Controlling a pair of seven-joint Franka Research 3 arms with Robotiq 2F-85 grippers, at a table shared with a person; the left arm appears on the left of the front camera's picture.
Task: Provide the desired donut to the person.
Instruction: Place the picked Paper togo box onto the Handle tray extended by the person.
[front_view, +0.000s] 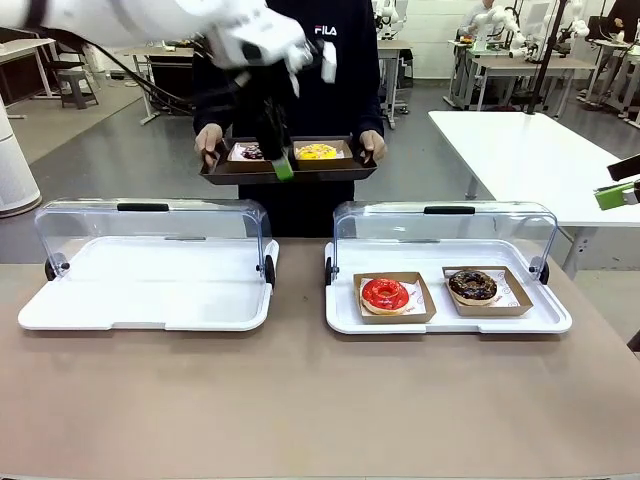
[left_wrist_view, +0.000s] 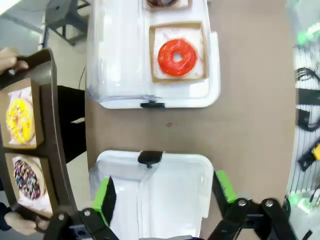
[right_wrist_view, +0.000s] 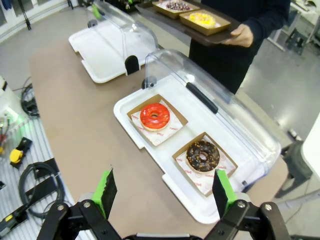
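Brown tabletop (front_view: 300, 400) is lying nearest me, carrying two white display trays with clear lids raised; the right tray (front_view: 345, 318) is holding a red-glazed donut (front_view: 385, 294) and a chocolate donut (front_view: 472, 286), each sitting in its own shallow cardboard box. Which one is wanted I am not able to tell, but I am judging either light, soft and easily smeared, so I am planning to pinch a box wall, never the glaze. Farther off, my left gripper (left_wrist_view: 162, 192) and right gripper (right_wrist_view: 162, 187) are both hanging spread and empty, the left up by the dark serving tray (front_view: 215, 175) that the person (front_view: 340, 70) is holding with two more boxed donuts
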